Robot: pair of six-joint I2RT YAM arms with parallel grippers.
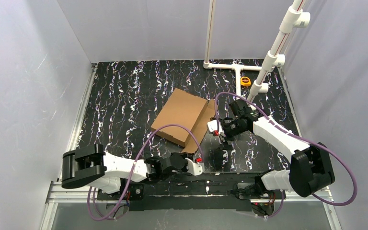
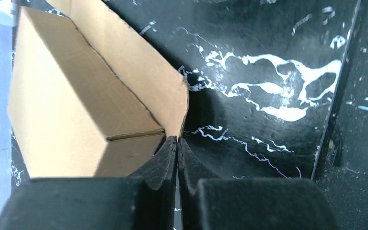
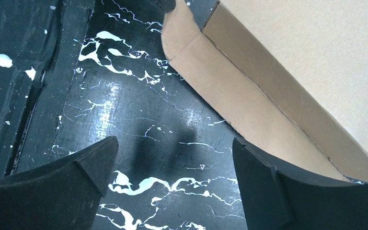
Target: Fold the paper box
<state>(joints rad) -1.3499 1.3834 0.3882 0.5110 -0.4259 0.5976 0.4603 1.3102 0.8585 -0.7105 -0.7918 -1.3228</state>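
So the paper box (image 1: 179, 112) sits around the middle of the bench (image 1: 124, 105), turned at an angle, and honestly it looks mostly done. The lid is down flat on top, the walls are up, and it reads as a proper shallow box rather than a flat sheet.

What looks unfinished is one long side flap (image 2: 143, 67) on the right-hand side. It leans outward instead of lying against the wall or being tucked in. Whether any tabs on the far side are seated can't be seen from these views.

The left hand (image 2: 177, 143) is squeezed fully closed with its tips right at the near corner of that flap. The flap's edge runs in between the fingers, so it looks more like a grip than a poke. The right hand (image 3: 172, 143) hangs over the bench with its fingers spread wide, holding nothing, with the flap just beside one finger.

Best guess is that tucking that flap is the last job.
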